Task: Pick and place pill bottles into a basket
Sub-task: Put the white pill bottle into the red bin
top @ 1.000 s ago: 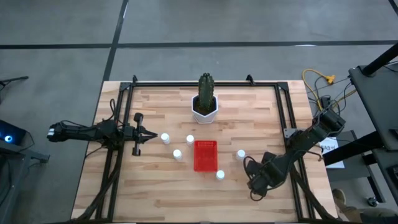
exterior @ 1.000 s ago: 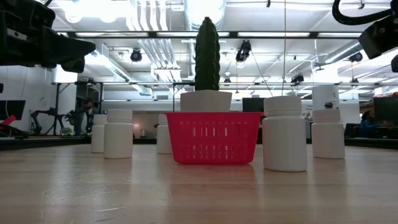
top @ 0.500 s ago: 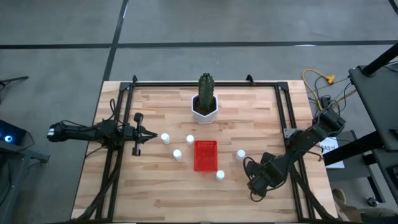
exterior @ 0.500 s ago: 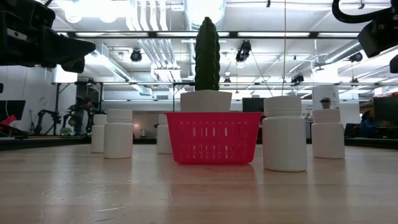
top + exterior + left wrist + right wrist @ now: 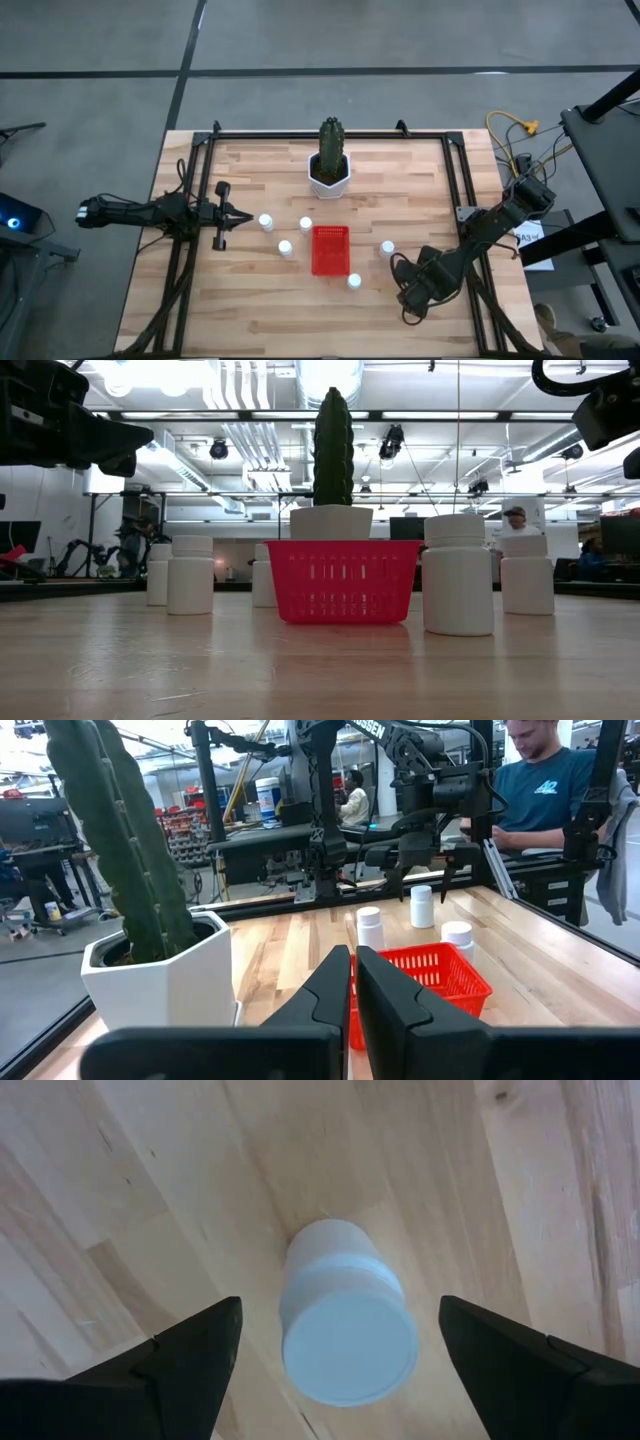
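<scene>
The red basket (image 5: pixel 330 250) stands at the table's middle, with white pill bottles upright around it: three to its left (image 5: pixel 285 247), one to its right (image 5: pixel 387 247), one at its near right corner (image 5: pixel 354 281). My right gripper (image 5: pixel 412 290) is open and points down over another bottle (image 5: pixel 348 1325). A finger stands on each side of that bottle without touching it. My left gripper (image 5: pixel 248 213) is shut and empty, level above the table at the left, beside the leftmost bottle (image 5: pixel 265 222).
A cactus in a white pot (image 5: pixel 329 172) stands behind the basket near the far edge. A black frame (image 5: pixel 455 180) runs around the table. A person (image 5: pixel 545 780) sits beyond the table's right side.
</scene>
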Motion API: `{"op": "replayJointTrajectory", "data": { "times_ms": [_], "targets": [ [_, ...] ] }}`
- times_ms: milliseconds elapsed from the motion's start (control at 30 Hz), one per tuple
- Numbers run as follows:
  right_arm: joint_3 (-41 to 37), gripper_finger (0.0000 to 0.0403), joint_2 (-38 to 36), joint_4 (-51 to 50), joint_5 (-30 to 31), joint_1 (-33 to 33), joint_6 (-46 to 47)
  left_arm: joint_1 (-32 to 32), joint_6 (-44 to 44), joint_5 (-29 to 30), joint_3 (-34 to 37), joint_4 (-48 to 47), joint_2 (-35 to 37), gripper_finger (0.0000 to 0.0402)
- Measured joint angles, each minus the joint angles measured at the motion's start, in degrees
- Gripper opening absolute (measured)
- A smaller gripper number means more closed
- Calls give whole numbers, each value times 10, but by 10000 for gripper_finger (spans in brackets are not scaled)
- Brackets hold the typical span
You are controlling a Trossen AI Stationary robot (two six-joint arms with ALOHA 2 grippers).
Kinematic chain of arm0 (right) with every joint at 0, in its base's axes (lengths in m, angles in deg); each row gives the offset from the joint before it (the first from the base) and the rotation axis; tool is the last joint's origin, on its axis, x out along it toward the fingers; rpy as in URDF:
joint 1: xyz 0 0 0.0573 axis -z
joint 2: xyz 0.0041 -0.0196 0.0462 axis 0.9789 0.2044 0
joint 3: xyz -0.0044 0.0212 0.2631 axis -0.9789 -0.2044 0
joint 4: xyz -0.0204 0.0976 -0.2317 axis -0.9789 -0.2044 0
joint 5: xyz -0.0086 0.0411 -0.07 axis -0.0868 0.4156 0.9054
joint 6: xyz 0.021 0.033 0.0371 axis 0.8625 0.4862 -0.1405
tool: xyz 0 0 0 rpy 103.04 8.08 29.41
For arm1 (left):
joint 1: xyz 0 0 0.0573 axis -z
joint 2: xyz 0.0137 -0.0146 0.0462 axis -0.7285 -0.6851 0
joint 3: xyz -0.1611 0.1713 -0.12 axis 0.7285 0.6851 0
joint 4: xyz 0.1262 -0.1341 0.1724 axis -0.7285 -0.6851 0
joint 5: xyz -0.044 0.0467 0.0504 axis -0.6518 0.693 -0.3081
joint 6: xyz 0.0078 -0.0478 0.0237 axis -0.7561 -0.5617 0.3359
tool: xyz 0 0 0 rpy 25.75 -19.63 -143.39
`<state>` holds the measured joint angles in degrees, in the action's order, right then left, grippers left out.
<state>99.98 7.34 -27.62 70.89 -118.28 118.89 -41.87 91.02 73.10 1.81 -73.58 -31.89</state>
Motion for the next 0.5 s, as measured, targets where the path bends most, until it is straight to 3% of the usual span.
{"op": "replayJointTrajectory", "data": {
  "times_ms": [200,500],
  "targets": [
    [0,299,0,1,0,0,-1,0,0,0,0,0,0,3],
    [0,171,0,4,0,0,-16,0,0,0,0,0,0,3]
  ]
}}
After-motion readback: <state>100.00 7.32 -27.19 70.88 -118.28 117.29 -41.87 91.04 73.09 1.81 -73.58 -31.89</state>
